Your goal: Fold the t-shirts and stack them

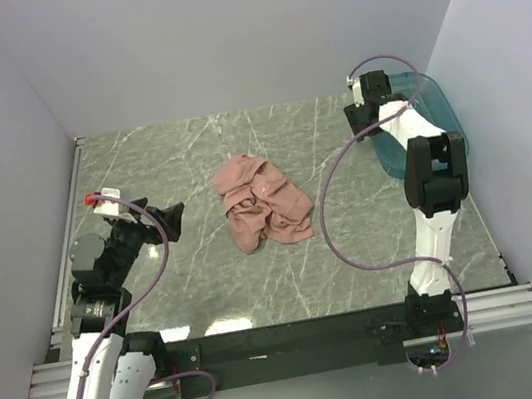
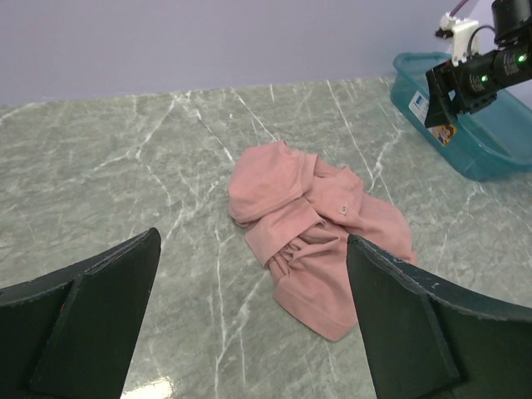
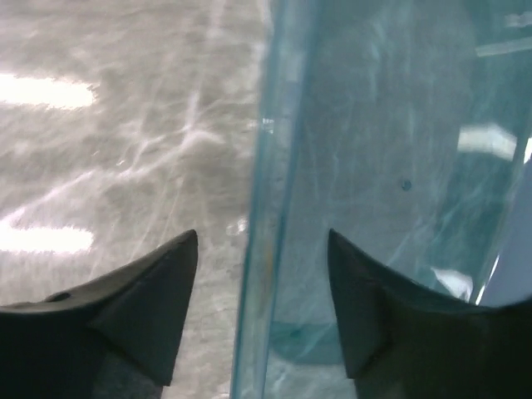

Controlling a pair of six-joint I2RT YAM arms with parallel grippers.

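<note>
Looking down on a grey, white-veined table (image 1: pixel 168 154), walled in pale lilac and by far the biggest thing. Next in size, at the far right corner, a clear teal bin (image 1: pixel 438 101), filling about the right half of the right wrist view (image 3: pixel 374 166). Then the shirt (image 1: pixel 261 202): salmon pink, crumpled in an unfolded heap about mid-table, touching neither gripper. Seen from the left wrist (image 2: pixel 316 233), lying ahead of the fingers (image 2: pixel 91 324) and framed between them, nearer the right-hand one, clear of both tips. Then the left gripper (image 1: pixel 173 219), held near the heap's left side and pointing toward it, fingers spread wide, gripping nothing. After it the right gripper (image 1: pixel 360 124), well apart from the shirt, over at the bin's left side; fingers (image 3: pixel 158 299) parted, one outside over the table, the bin's wall running up between the two; touching or not, cannot tell. Smallest of all, two stickers (image 2: pixel 420 106) on the bin's end: one white with blue, one with a small cartoon figure. Writing on both too small to read.
</note>
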